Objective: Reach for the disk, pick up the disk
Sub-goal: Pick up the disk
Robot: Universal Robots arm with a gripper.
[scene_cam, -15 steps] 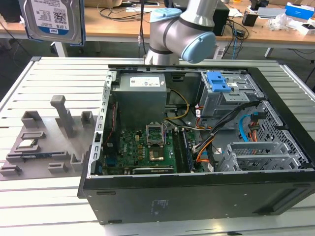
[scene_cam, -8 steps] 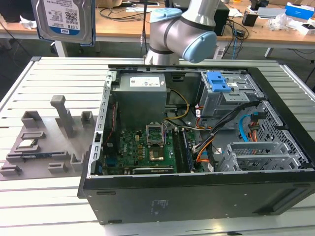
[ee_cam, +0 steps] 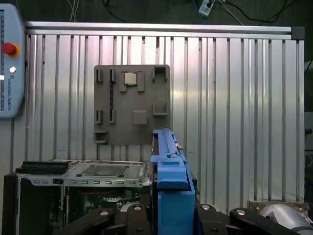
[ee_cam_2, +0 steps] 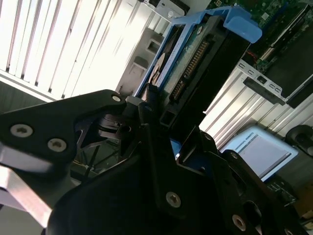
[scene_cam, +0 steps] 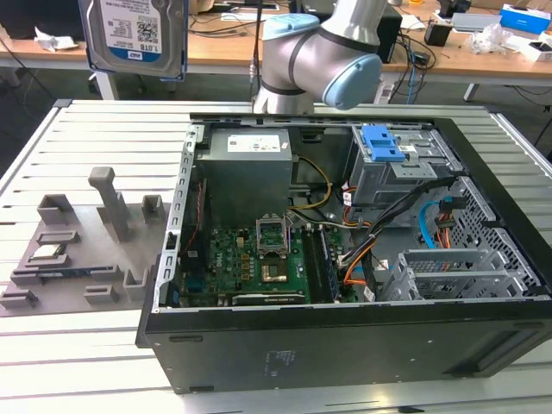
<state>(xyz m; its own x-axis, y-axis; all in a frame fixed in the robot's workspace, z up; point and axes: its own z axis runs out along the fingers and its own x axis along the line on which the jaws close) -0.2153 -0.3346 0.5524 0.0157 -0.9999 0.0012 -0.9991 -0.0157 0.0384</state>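
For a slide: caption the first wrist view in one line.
Gripper shut on the disk, held edge-on above the grey fixture plate and open computer case.

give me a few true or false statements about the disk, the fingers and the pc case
1. The disk is lifted clear of the table in the exterior view. True.
2. The fingers are open and empty. False: they are shut on the disk, at its blue bracket.
3. The processor chip lies on the grey fixture plate. True.
4. The computer case is closed up. False: its side is open and the motherboard shows inside.
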